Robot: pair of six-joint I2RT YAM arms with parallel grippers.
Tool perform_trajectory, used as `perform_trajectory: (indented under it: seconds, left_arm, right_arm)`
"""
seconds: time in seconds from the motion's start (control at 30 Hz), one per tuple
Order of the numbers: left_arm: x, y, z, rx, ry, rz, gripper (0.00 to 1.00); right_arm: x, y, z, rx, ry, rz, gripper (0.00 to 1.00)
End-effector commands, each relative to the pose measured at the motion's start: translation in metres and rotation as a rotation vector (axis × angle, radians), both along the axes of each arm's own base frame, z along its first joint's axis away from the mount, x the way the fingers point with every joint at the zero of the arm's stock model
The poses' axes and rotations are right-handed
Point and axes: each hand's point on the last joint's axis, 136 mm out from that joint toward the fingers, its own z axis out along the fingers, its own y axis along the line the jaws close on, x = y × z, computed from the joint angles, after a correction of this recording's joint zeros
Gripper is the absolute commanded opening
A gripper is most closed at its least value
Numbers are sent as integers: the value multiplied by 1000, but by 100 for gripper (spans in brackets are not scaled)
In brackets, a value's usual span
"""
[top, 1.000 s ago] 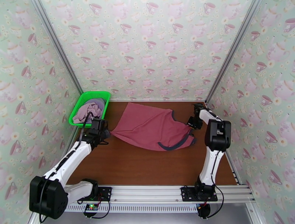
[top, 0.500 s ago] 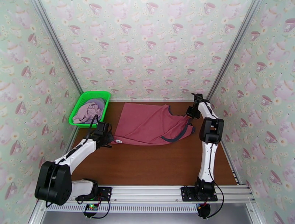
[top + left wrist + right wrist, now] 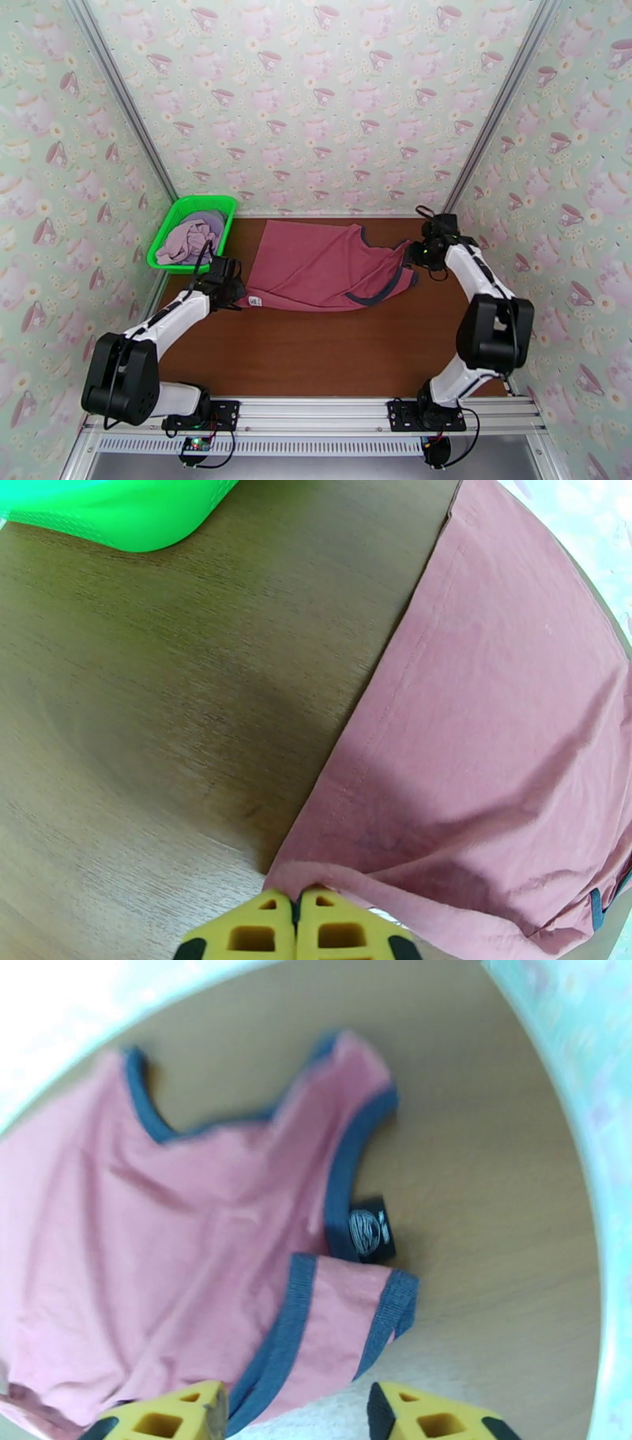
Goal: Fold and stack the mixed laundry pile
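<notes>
Green basket point(image 3: 204, 200) near left pincer point(image 3: 297, 898) clenched on tank top point(image 3: 490, 740) hem; right pincer point(image 3: 294, 1398) released above strap point(image 3: 340, 1323).

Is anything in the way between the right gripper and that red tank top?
Nothing visible does. The right gripper is open right at the red tank top, by its dark-trimmed shoulder strap, with no other object between them.

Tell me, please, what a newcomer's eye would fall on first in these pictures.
The dusty-red tank top spread across the middle of the brown table catches the eye first. The left gripper pinches its near-left hem corner, while the right gripper hangs open over the dark-trimmed shoulder straps. A bright green basket of pale shirts sits in the far left corner.
</notes>
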Motion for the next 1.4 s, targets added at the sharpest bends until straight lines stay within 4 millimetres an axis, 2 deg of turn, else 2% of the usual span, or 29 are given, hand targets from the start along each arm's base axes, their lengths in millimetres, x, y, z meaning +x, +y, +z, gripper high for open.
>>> perform_trajectory:
  seconds: [0.0,0.13,0.23,0.4,0.5,0.7,0.9,0.97,1.03,1.13,1.27,1.37]
  left_arm:
    - [9,-3,4,-24,-17,1,0]
    - [8,-2,1,-26,-13,7,0]
    - [8,-2,-1,-25,-6,9,0]
    - [8,-1,-1,-18,-2,5,0]
    - [7,-1,-1,-14,-1,3,0]
    - [6,-2,-2,-20,-6,3,0]
    - [5,-2,-5,-21,-1,2,0]
    - [5,-2,-5,-21,0,2,0]
    - [3,-1,-6,-19,3,1,0]
    - [0,0,-6,-22,-2,6,0]
    - [-5,1,-5,-22,-5,15,0]
    - [-8,2,-7,-24,0,20,0]
  right_arm:
    - [9,6,-14,37,20,-18,47]
    - [19,24,-25,12,58,8,46]
    - [20,30,-40,-43,121,-6,46]
    - [12,18,-64,-135,223,-96,42]
    - [8,8,-69,-198,249,-139,41]
    - [9,-1,-65,-245,243,-175,41]
    - [14,-3,-72,-255,248,-196,37]
    - [15,-5,-75,-264,253,-204,31]
    - [15,-6,-75,-269,252,-212,16]
    - [12,-8,-72,-278,249,-218,0]
    - [-7,-12,-53,-290,216,-240,0]
    - [-40,-16,-34,-301,193,-270,0]
